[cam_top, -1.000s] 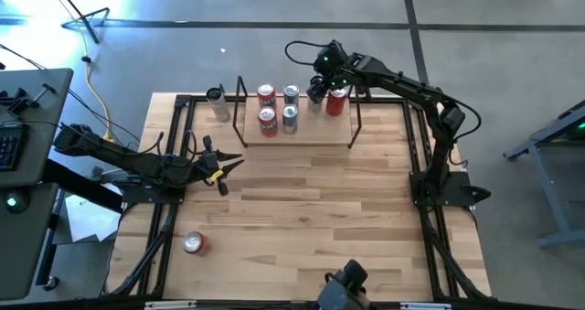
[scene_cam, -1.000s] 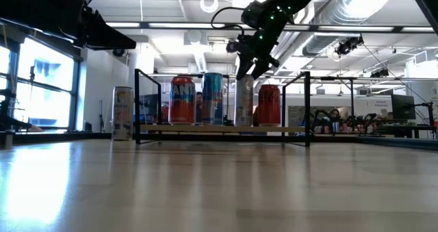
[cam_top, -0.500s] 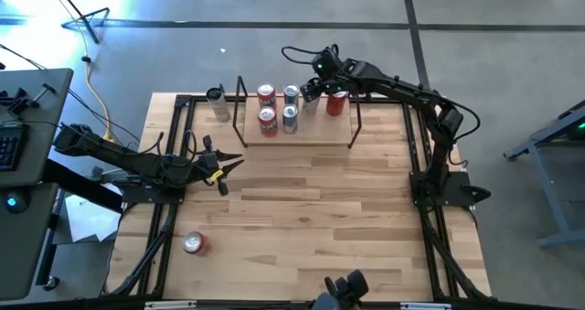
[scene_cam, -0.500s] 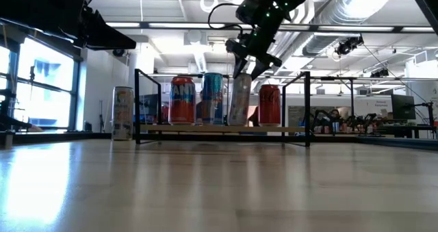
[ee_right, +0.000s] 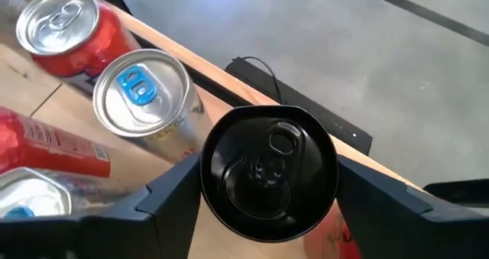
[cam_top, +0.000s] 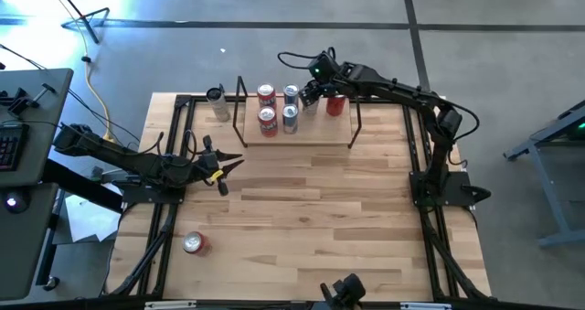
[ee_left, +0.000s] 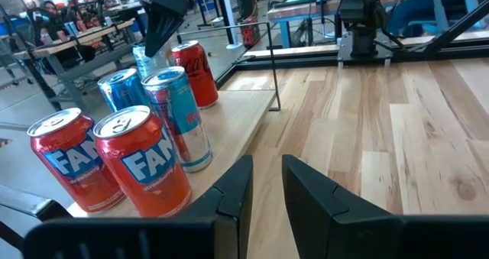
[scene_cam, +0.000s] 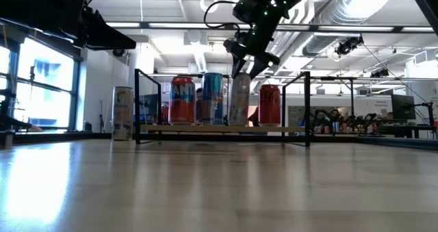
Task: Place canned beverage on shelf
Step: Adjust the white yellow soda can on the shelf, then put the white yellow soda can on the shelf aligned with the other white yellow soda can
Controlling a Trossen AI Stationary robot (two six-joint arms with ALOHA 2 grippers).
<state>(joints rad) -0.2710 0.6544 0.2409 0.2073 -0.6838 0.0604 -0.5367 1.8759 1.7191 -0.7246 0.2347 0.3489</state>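
Note:
The shelf (cam_top: 320, 133) is a pale plank between black rod frames at the table's far side. On it stand two red cans (cam_top: 267, 120), two silver-blue cans (cam_top: 290, 116) and a red can (cam_top: 336, 103). My right gripper (cam_top: 310, 91) is over the shelf's far row, shut on a silver can with a black top (ee_right: 269, 171); the can also shows in the low view (scene_cam: 239, 100). My left gripper (cam_top: 228, 163) is open and empty above the table's left part, pointing toward the shelf. My right gripper pinches the can at its top rim (ee_right: 208, 175) between its two fingers (ee_right: 170, 202), one on each side. The fingers come from above, slanting down. The can leans a little below them (scene_cam: 239, 100), its lower end at the shelf plank (scene_cam: 219, 129) between a silver-blue can and the red can.
A silver can (cam_top: 217, 101) stands on the table just left of the shelf's left frame. A red can (cam_top: 193, 244) stands near the table's near left corner. The wide wooden tabletop (cam_top: 311, 200) lies before the shelf.
My right gripper has gone a little toward the table's left along the shelf's far row, still shut on the can. The can stood upright beside the red can and now leans, its top carried toward the silver-blue can.

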